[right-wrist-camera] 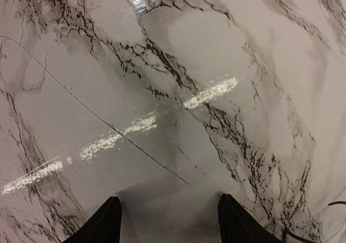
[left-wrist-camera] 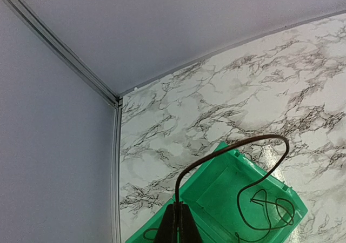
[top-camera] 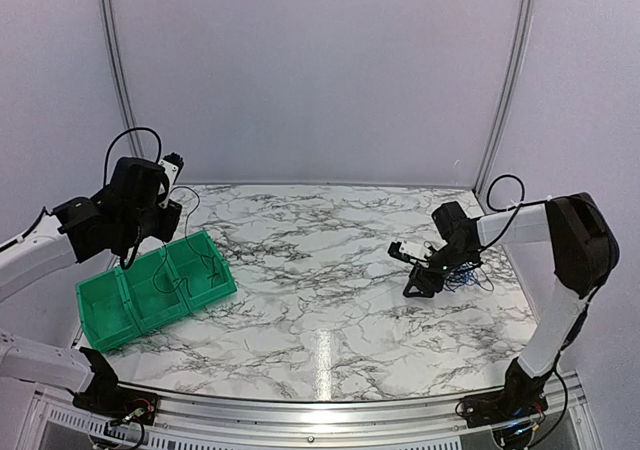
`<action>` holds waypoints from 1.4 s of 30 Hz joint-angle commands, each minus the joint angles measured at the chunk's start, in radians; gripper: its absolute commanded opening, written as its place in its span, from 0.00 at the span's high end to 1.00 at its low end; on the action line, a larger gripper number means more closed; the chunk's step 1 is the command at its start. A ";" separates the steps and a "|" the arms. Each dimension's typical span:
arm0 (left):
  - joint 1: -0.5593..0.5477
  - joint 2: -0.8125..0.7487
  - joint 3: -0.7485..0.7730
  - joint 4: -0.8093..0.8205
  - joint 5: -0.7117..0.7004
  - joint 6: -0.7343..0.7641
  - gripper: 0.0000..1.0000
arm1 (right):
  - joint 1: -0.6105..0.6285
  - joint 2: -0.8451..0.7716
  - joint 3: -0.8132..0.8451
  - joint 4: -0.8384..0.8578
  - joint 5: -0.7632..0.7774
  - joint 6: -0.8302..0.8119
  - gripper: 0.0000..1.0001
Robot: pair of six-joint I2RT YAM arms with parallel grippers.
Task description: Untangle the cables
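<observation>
My left gripper (left-wrist-camera: 179,217) is shut on a thin black cable (left-wrist-camera: 227,148). The cable arcs up from the fingertips and drops in loops (left-wrist-camera: 267,210) into the right compartment of the green bin (left-wrist-camera: 216,191). In the top view the left gripper (top-camera: 160,232) hangs above the bin (top-camera: 125,322). My right gripper (right-wrist-camera: 168,215) is open and empty, close above the marble table. In the top view it (top-camera: 418,282) sits just left of a small tangle of blue and black cables (top-camera: 462,275) at the table's right side. A bit of black cable (right-wrist-camera: 335,204) shows at the right edge of the right wrist view.
The green bin has three compartments; a thin black cable (top-camera: 160,280) lies in the middle one. A corner post (left-wrist-camera: 59,48) and grey walls close the table's far left. A thin dark line (right-wrist-camera: 97,116) crosses the marble under my right gripper.
</observation>
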State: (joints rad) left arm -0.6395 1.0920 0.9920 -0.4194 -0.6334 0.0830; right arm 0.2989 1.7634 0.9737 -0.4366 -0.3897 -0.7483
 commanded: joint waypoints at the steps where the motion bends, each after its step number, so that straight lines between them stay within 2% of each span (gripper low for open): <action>1: 0.009 0.054 -0.010 0.062 -0.060 0.032 1.00 | 0.006 -0.042 -0.031 -0.070 0.052 -0.005 0.39; 7: 0.009 0.101 -0.029 0.115 -0.025 0.022 1.00 | 0.006 -0.052 -0.033 -0.079 0.054 -0.014 0.39; 16: 0.009 0.175 0.075 0.200 0.176 0.031 1.00 | 0.008 -0.041 -0.033 -0.079 0.056 -0.012 0.39; 23: 0.015 0.191 0.046 0.287 0.321 -0.003 1.00 | 0.008 -0.029 -0.036 -0.076 0.070 -0.008 0.39; 28: 0.074 0.164 -0.039 0.354 0.395 -0.060 1.00 | 0.008 -0.026 -0.038 -0.073 0.074 -0.008 0.39; 35: 0.177 0.090 -0.155 0.499 0.624 -0.190 1.00 | 0.008 -0.012 -0.036 -0.077 0.074 -0.011 0.39; 42: 0.189 0.238 -0.079 0.539 0.829 -0.271 1.00 | 0.008 -0.015 -0.036 -0.080 0.077 -0.012 0.39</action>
State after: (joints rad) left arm -0.4553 1.2507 0.8520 0.0483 0.0368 -0.1173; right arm 0.2989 1.7294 0.9485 -0.4725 -0.3485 -0.7605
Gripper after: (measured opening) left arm 0.022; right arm 0.613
